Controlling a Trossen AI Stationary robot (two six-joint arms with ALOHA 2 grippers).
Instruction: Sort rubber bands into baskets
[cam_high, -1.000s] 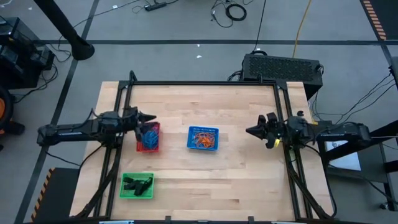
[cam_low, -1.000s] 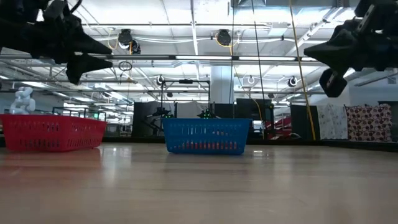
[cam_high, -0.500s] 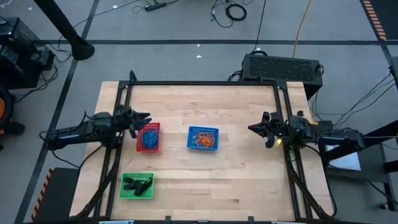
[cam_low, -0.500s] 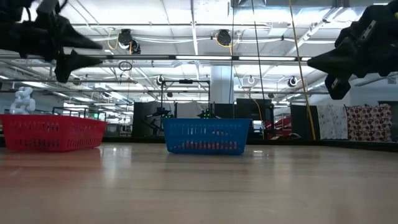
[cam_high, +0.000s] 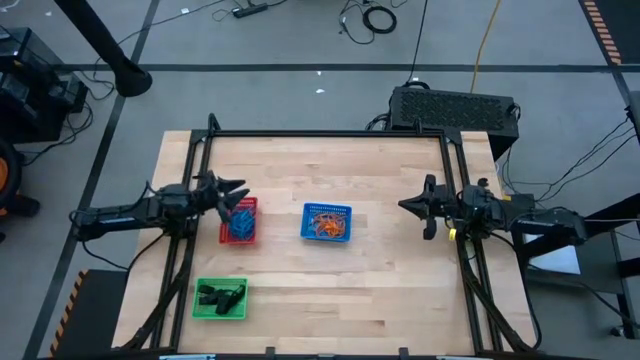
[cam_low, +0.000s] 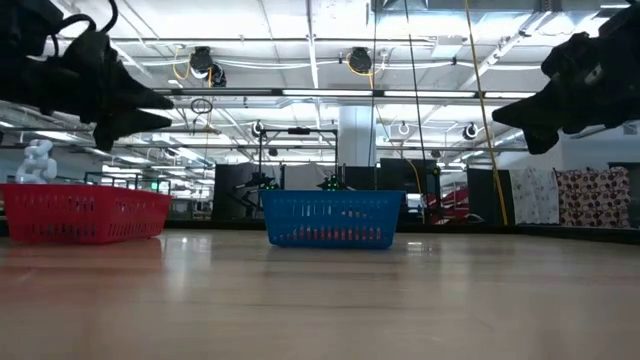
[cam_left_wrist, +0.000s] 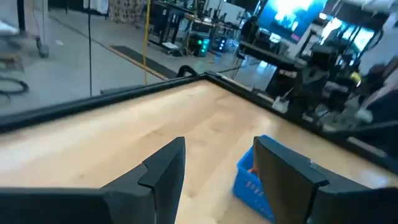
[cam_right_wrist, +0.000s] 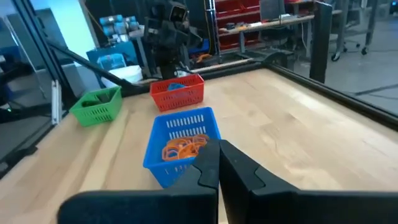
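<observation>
Green basket (cam_high: 219, 298), nearest on the wooden surface (cam_high: 380, 290), holds black rubber bands (cam_high: 221, 295). Beyond, the red basket (cam_high: 238, 221) holds blue bands, the blue basket (cam_high: 327, 222) orange ones. Left end effector (cam_high: 232, 189) hovers empty over the red basket, fingers apart; right end effector (cam_high: 406, 208) hangs with fingers together.

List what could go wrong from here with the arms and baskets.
1. The left end effector, open, hangs above the red basket's edge; dropping lower might tip or shove it.
2. Orange bands pile up in the blue basket; a careless grab there could drag several out.
</observation>
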